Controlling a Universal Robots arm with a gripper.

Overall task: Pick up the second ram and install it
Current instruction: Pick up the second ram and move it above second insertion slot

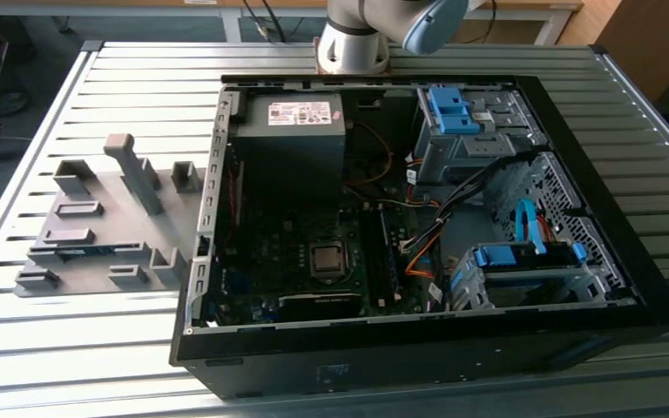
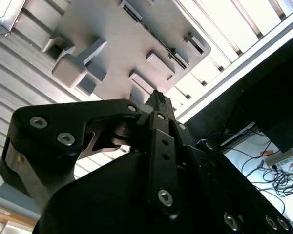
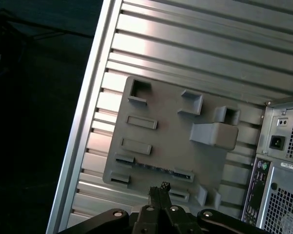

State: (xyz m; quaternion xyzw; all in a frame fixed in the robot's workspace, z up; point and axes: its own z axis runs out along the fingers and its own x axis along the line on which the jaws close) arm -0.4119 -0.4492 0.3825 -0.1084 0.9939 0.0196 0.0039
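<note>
The second ram [image 1: 84, 253] is a thin blue-green stick lying in a slot of the grey fixture plate [image 1: 102, 231], at the exterior view's left of the open computer case [image 1: 428, 226]. In the first wrist view the ram [image 3: 161, 168] shows as a dark strip on the plate [image 3: 166, 131]. My gripper [image 3: 159, 187] hangs above the plate's edge close to the ram, fingers shut together with nothing between them. The second wrist view shows the gripper [image 2: 156, 96] from behind, high over the plate [image 2: 132, 44].
The case lies open on a slatted metal table [image 1: 114, 96], with the motherboard [image 1: 311, 252], the power supply [image 1: 293, 131] and blue drive-bay clips [image 1: 451, 109] inside. Grey blocks [image 1: 137, 170] stand up from the fixture plate. The arm's base [image 1: 352, 39] sits behind the case.
</note>
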